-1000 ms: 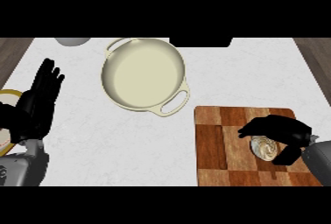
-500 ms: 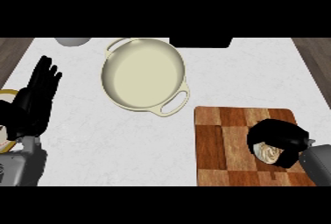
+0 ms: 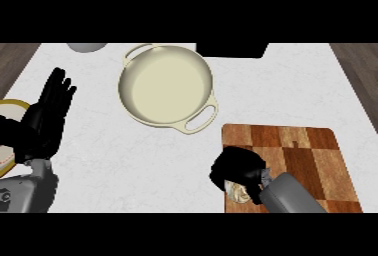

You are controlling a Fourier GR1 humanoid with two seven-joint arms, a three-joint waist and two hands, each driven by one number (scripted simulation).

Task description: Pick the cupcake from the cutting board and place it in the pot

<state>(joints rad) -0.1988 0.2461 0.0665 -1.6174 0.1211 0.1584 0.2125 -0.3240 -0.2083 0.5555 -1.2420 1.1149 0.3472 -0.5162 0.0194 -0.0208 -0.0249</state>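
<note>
My right hand (image 3: 238, 169) is curled round the cupcake (image 3: 238, 192) at the left edge of the wooden cutting board (image 3: 310, 150); only a pale sliver of the cupcake shows beneath the fingers. The cream pot (image 3: 165, 86), with two handles and nothing inside, stands up and to the left of the board. At the left edge my left hand (image 3: 46, 120) rests open, fingers up.
A yellow-rimmed plate (image 3: 10, 106) lies partly hidden behind the left hand. A grey bowl (image 3: 87, 47) and a black object (image 3: 232, 49) sit at the counter's far edge. Bare white counter lies between pot and board.
The right hand has closed round the cupcake and carried it left, from the board's middle to its left edge. The left hand stays still.
</note>
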